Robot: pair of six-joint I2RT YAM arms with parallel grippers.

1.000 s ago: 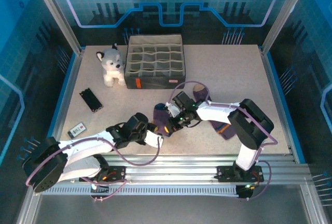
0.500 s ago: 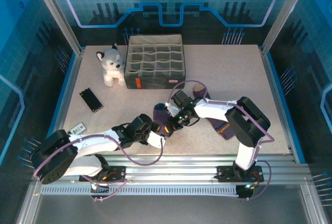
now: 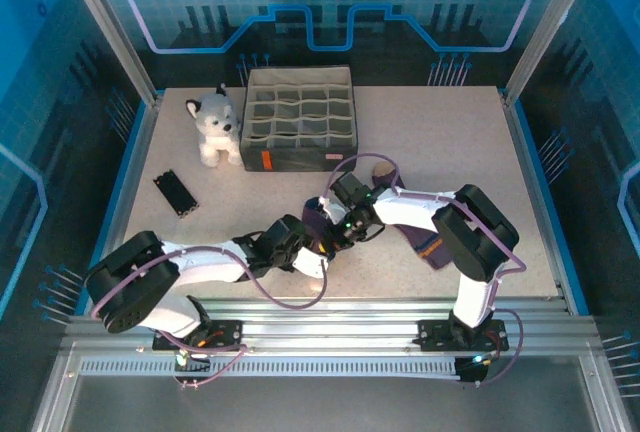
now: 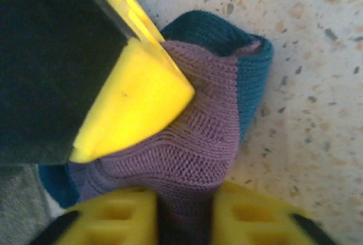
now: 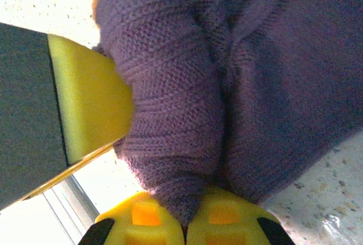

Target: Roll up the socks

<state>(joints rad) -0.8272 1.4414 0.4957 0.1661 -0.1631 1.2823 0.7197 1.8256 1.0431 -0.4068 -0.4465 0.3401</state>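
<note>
One purple sock (image 3: 312, 222) with a navy toe lies bunched at the table's front middle, between both grippers. My left gripper (image 3: 312, 248) is closing on it; the purple knit (image 4: 198, 143) and teal-navy toe (image 4: 249, 69) rise from between its yellow fingers (image 4: 113, 219). My right gripper (image 3: 336, 236) is shut on a fold of purple knit (image 5: 170, 114), pinched between its fingertips (image 5: 227, 219). The other gripper's yellow finger (image 5: 91, 114) presses against the fold. The second sock's tan toe (image 3: 381, 166) shows behind the right arm, and its far end (image 3: 432, 250) lies to the right.
A grey divided organizer box (image 3: 300, 117) stands at the back centre, with a plush husky (image 3: 213, 127) to its left. A black remote (image 3: 175, 192) lies at the left. The metal frame rail (image 3: 330, 337) runs along the near edge.
My left arm has swung right, bringing its gripper up against the sock bundle and the right gripper. The right gripper has barely moved.
</note>
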